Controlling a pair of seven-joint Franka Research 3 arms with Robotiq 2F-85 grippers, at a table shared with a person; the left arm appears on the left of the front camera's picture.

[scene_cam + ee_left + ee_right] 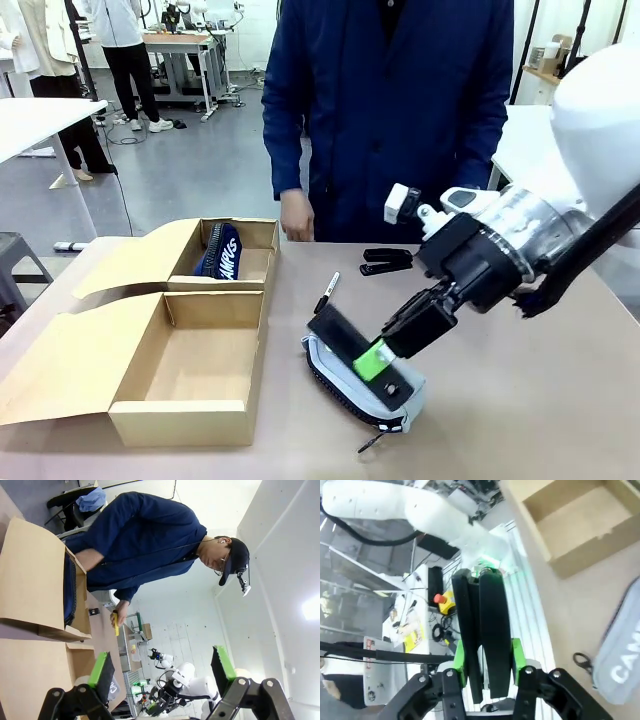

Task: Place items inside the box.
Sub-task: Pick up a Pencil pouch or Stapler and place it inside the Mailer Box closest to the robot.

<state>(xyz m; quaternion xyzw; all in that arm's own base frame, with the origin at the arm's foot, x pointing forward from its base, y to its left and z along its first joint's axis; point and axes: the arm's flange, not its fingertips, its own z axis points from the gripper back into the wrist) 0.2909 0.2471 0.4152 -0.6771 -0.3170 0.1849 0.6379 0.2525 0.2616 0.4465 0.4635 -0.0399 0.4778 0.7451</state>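
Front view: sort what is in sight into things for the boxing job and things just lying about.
For the job: two open brown cardboard boxes; navy zip pencil case, in the far box; grey zip pencil case; black stapler clamped in the right gripper; second black stapler; slim black marker pen.
Lying about: grey stool; white side table.

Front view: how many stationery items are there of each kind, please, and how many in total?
Pencil cases: 2 (navy pencil case, grey pencil case)
Staplers: 2 (loose stapler, held stapler in the right pincer)
Marker pens: 1 (marker pen)
Total: 5
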